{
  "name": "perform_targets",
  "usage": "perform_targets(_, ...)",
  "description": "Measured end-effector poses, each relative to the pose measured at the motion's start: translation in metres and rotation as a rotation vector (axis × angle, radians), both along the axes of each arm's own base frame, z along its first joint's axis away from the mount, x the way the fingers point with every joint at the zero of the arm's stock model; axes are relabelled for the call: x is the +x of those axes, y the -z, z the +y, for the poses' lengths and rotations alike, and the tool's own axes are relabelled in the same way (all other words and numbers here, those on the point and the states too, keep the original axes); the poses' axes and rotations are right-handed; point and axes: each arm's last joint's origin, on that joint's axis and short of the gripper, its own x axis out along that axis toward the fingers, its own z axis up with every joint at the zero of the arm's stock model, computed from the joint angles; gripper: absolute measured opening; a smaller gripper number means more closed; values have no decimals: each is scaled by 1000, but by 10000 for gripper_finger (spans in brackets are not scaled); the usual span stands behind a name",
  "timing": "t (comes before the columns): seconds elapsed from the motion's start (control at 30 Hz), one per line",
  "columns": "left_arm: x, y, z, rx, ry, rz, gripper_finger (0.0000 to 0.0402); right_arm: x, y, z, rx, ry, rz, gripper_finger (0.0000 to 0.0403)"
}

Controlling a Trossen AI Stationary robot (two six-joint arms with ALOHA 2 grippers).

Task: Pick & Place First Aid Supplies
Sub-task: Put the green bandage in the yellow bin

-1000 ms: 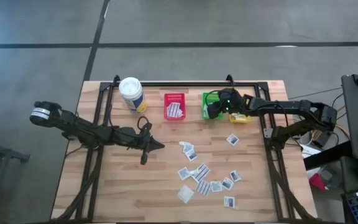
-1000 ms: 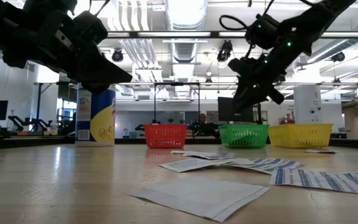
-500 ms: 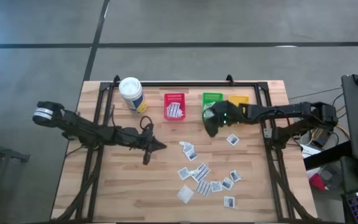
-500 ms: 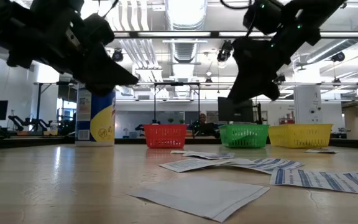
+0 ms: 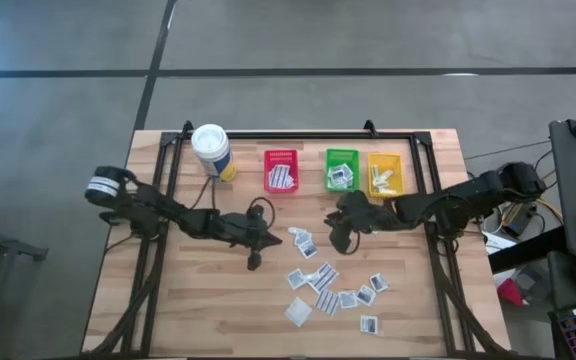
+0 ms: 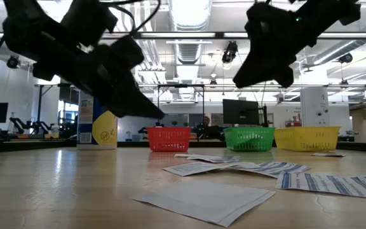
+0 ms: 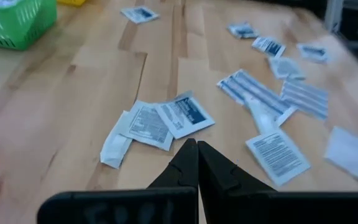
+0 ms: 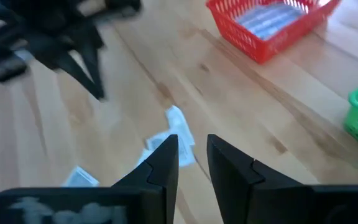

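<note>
Landmark: the green bin (image 5: 341, 170), middle of three bins along the far edge of the wooden surface (image 5: 198, 300).
Right hand (image 5: 340, 232): a second ago it hung over the green bin; it has since swung out to the near side of that bin and now hovers over bare wood. The fingers (image 8: 166, 163) stand a little apart with nothing between them, the gap narrower than before.
Left hand (image 5: 256, 258): well to the near-left of the green bin, fingers pressed together and empty; it has edged closer to the packets.
First aid supplies: a small cluster of packets (image 5: 302, 241) lies just between the two hands; the main scatter (image 5: 330, 290) lies farther toward the near edge. Some packets already sit in the green bin, the red bin (image 5: 281, 171) and the yellow bin (image 5: 384, 173).
Meaning for the task: one drop-off appears finished; the right hand seems headed for the cluster, with many packets left to sort.
</note>
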Motion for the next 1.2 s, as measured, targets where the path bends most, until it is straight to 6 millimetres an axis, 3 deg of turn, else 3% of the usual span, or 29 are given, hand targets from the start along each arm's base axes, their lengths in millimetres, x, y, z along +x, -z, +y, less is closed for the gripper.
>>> perform_targets(0.17,14,13,-1,55,-24,42,0,1,-4,12,-42,-3,-55,75)
perform_targets(0.53,36,28,7,138,-121,78,0,1,-4,14,-45,8,-65,80)
perform_targets(1.2,46,44,18,116,-168,81,0,0,0,13,-57,23,-65,72)
